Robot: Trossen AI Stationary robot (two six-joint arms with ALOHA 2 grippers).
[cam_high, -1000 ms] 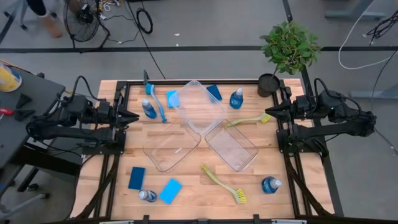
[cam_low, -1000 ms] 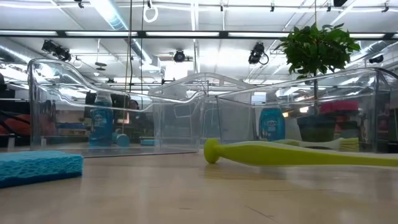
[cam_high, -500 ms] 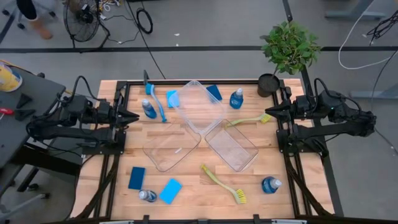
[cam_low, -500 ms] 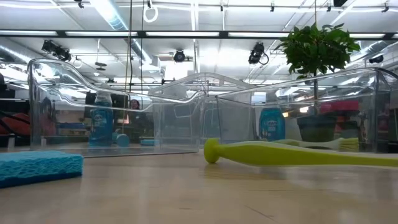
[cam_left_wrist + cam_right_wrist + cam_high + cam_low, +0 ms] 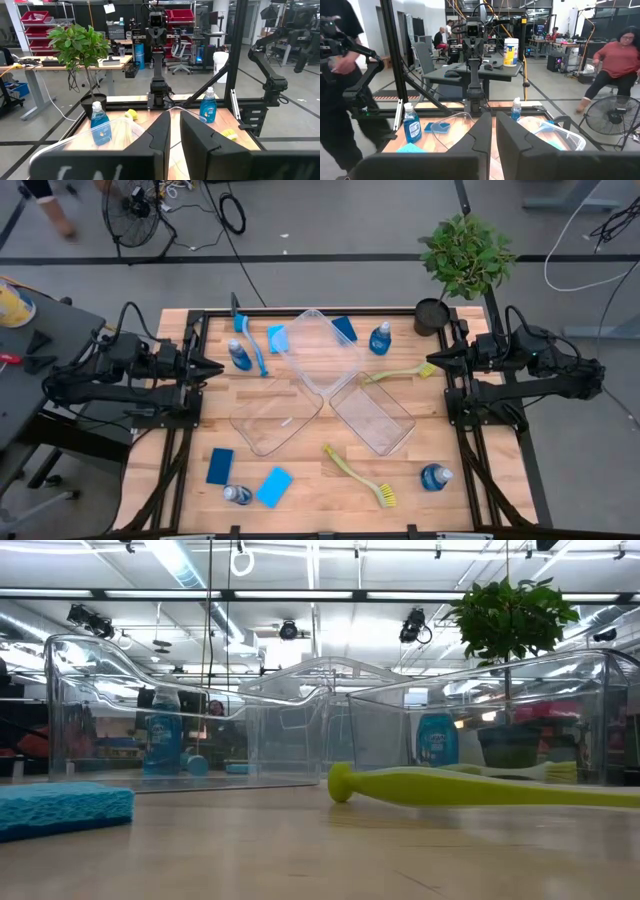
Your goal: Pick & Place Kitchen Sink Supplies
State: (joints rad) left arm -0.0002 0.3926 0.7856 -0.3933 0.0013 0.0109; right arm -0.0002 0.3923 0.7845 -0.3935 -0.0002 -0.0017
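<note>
Supplies scattered round three clear bins, both arms parked

Left gripper (image 5: 215, 367) waits at the worktop's (image 5: 300, 480) left edge, its fingers (image 5: 159, 135) drawn almost together on nothing. Nearest it lie a small bottle of blue liquid (image 5: 239, 355) and a blue dish brush (image 5: 254, 345), just beside each other. At the front left sit a dark-blue sponge (image 5: 220, 465), a second bottle (image 5: 236, 494) standing upright, and a light-blue sponge (image 5: 274, 487).

Sponges are probably light and soft; they should squash under a pinch, so taking them across the short edges seems safest. Bottles look smooth and likely slippery, heavier with liquid inside; the body below the cap is the sensible hold.

Three clear bins (image 5: 275, 418) cluster mid-worktop, touching or overlapping, and stand between the arms. A light-blue sponge piece (image 5: 277, 338) rests against the rear bin's left wall, a dark-blue one (image 5: 343, 328) at its right.

Further right, an upright bottle (image 5: 380, 338) stands near a yellow-green brush (image 5: 398, 373) whose handle leans on a bin rim. Another yellow-green brush (image 5: 357, 476) lies at the front, stiff and light by its look; mid-handle is the best grip. A fourth bottle (image 5: 435, 476) stands front right. A potted plant (image 5: 463, 265) crowds the rear right corner.

Right gripper (image 5: 432, 355) rests at the right edge, fingers (image 5: 480, 132) nearly closed, empty.
</note>
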